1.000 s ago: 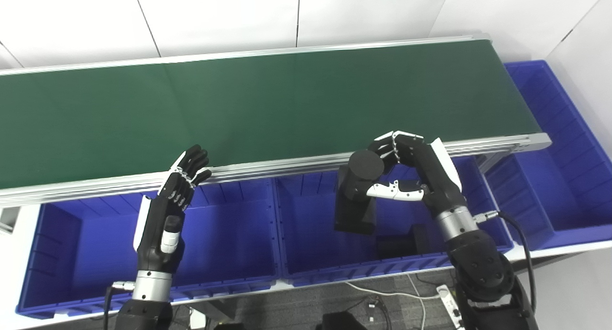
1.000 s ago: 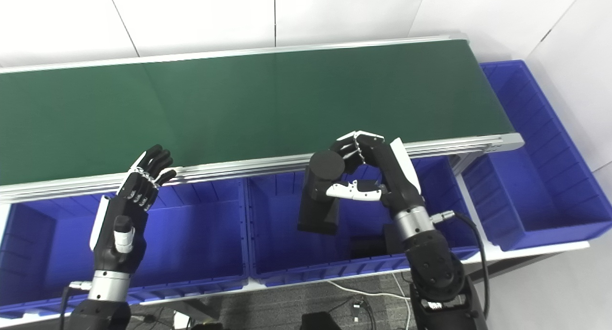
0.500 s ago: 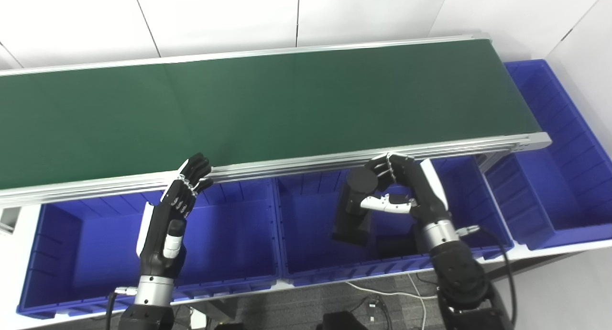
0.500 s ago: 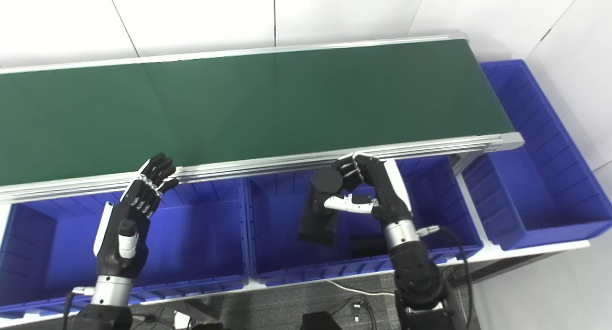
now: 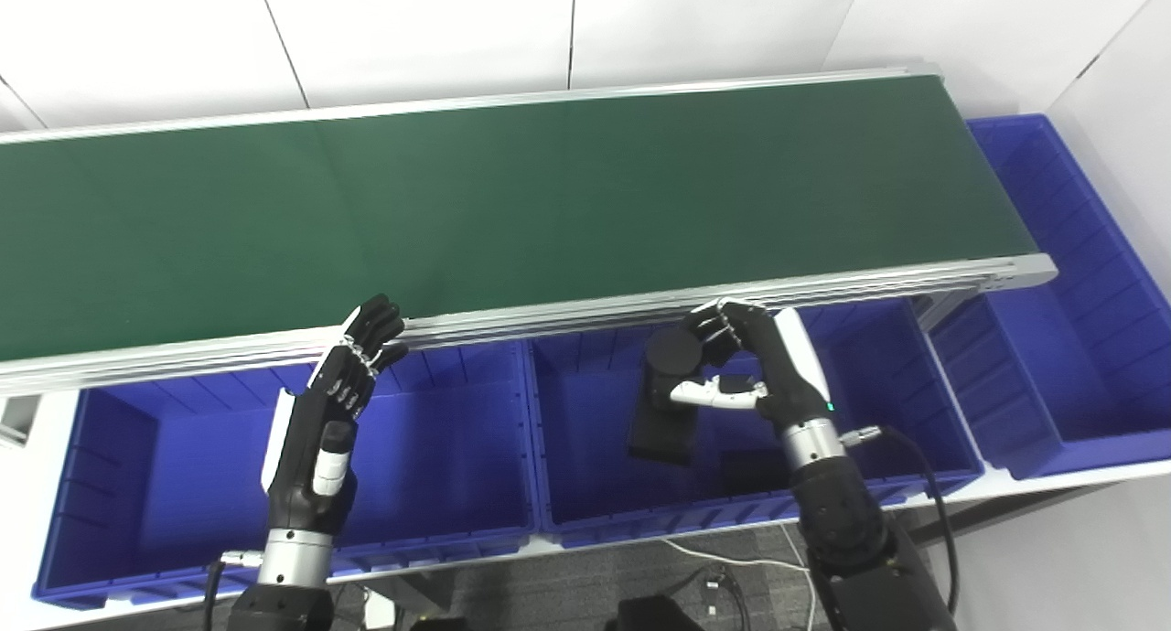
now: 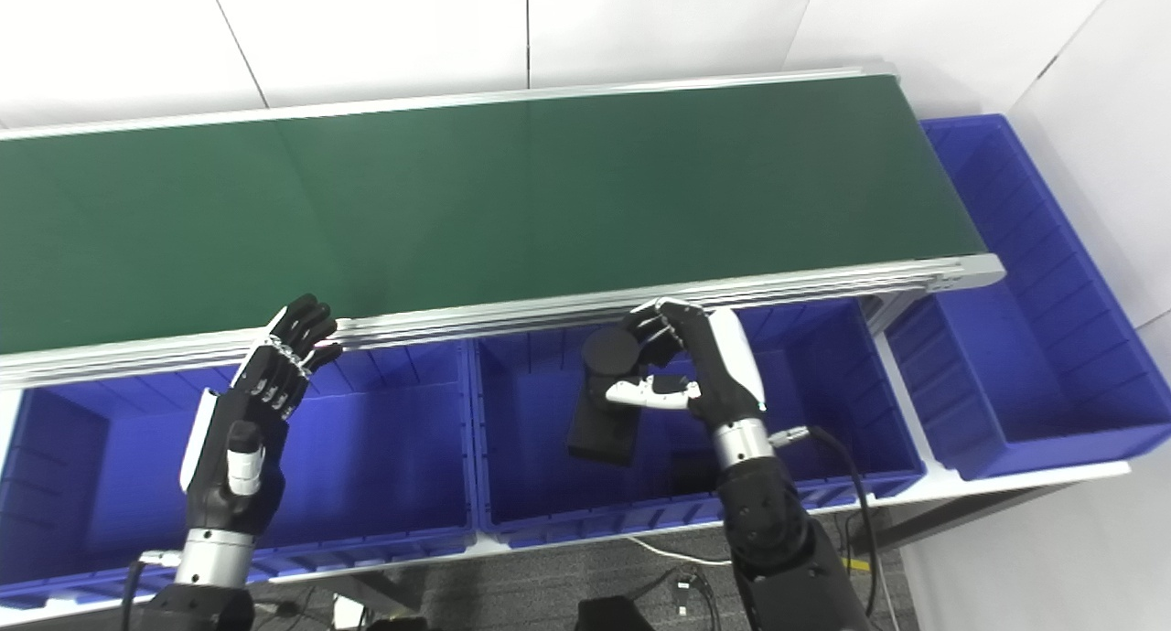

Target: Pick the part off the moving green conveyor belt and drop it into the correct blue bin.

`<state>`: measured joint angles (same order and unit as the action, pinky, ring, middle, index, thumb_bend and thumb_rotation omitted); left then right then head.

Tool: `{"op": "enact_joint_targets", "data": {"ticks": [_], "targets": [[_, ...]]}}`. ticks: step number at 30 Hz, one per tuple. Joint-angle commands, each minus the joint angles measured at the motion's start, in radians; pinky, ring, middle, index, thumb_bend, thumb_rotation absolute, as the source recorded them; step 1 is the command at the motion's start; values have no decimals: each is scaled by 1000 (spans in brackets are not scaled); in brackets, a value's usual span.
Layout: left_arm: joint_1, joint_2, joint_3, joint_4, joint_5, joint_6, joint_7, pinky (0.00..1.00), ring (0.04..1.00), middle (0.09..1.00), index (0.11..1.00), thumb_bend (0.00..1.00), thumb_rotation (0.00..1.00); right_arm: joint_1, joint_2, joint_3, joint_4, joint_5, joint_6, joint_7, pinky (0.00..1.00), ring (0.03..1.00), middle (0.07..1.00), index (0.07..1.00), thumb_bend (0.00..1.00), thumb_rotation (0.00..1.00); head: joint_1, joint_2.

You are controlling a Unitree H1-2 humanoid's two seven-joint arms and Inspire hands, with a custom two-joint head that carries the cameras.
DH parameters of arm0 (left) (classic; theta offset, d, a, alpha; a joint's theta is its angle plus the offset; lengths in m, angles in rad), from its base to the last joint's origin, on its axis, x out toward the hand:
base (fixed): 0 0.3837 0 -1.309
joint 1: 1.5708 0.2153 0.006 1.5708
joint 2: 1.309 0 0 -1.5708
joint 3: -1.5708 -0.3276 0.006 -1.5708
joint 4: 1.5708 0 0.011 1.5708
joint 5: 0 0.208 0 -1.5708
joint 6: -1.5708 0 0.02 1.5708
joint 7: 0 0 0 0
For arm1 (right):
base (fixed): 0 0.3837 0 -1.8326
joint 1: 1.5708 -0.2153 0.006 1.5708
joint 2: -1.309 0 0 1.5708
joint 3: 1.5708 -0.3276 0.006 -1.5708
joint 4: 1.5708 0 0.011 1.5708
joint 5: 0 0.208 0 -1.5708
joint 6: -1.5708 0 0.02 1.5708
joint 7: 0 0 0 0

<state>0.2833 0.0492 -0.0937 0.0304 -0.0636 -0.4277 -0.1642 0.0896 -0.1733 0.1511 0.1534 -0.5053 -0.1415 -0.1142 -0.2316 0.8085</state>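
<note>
The right hand (image 5: pixel 764 375) reaches up from the lower right over the middle blue bin (image 5: pixel 585 512), its wrist low and its palm turned toward the left, with the fingers (image 5: pixel 718 320) curled over the round top of a black part (image 5: pixel 666 393) and the white thumb lying across the part's near side, so the part is clamped between them. The part, a dark cylinder on a blocky base, hangs tilted below the fingers, inside the mouth of the middle bin and above its floor; whether it touches anything beneath cannot be told. Just behind the fingertips runs the aluminium rail (image 5: pixel 567 315) of the green conveyor belt (image 5: pixel 494 192), whose surface carries nothing. Below and to the right of the thumb, a second dark object (image 6: pixel 691 474) lies on the bin floor, partly hidden by the wrist. The left hand (image 5: pixel 325 411) stands upright over the left blue bin (image 5: pixel 119 558), palm turned to the right, its fingers straight, slightly spread and holding nothing, their tips just meeting the rail's edge in the view. Far to the right of the right hand, past the belt's end, stands another blue bin (image 5: pixel 1079 338). A cable trails from the right wrist toward the floor.
</note>
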Motion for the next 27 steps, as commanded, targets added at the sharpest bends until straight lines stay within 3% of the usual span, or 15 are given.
{"op": "enact_joint_targets", "data": {"ticks": [1, 3, 6, 7, 8, 12, 18, 27], "targets": [[-6, -5, -2, -9, 10, -42, -12, 827, 887, 897, 893, 924, 949, -25, -13, 13, -6, -47, -78, -63, 369, 409, 497, 530, 514, 0, 1, 1], [-7, -6, -2, -5, 8, -42, -15, 828, 887, 897, 894, 921, 951, -30, -20, 28, 12, -73, -103, -84, 382, 414, 509, 529, 514, 0, 1, -4], [-8, -6, -3, -1, 4, -42, -19, 836, 889, 898, 897, 918, 952, -37, -45, 58, 26, -100, -136, -91, 490, 572, 631, 504, 520, 113, 2, -6], [-8, -7, -2, 0, 2, -42, -20, 837, 889, 897, 897, 926, 950, -37, -50, 64, 27, -99, -139, -87, 559, 647, 692, 613, 687, 192, 2, -6], [-9, -7, -2, 1, 1, -42, -20, 838, 889, 897, 897, 930, 949, -39, -54, 68, 28, -94, -138, -80, 595, 686, 723, 669, 772, 234, 3, -6], [-8, -8, 1, -1, 8, -42, -18, 830, 881, 891, 897, 931, 954, -36, -68, 80, 12, -73, -117, -37, 689, 810, 851, 795, 933, 360, 4, -7], [-11, -12, 5, 4, 6, -42, -24, 827, 879, 888, 895, 924, 954, -33, -72, 82, 6, -59, -115, -23, 712, 844, 897, 817, 977, 368, 7, -15], [-11, -15, 10, 14, 2, -42, -35, 832, 883, 892, 896, 902, 947, -31, -72, 82, 19, -50, -131, -30, 718, 839, 893, 827, 964, 373, 16, -26]]}}
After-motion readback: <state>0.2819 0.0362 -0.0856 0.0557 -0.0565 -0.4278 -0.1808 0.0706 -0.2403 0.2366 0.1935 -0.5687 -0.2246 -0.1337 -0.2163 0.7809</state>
